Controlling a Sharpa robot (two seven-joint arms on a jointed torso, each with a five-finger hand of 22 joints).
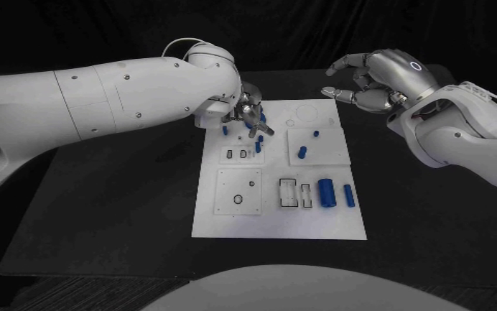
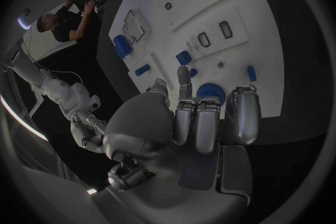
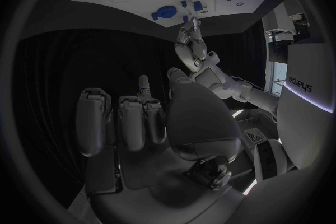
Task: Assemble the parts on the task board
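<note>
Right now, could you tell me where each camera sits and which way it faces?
Head view: above, looking down at the white task board between both arms.
Left wrist view: behind the left hand, whose fingers hang over the board's far end.
Right wrist view: behind the right hand, off the board.
All share the round blue disc part.

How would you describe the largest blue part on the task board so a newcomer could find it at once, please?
Start at the white task board in the middle of the black table and go to its near right area. Beside the rectangular cutouts lies a thick blue cylinder; it is much fatter than the slim blue peg on its right.
</note>
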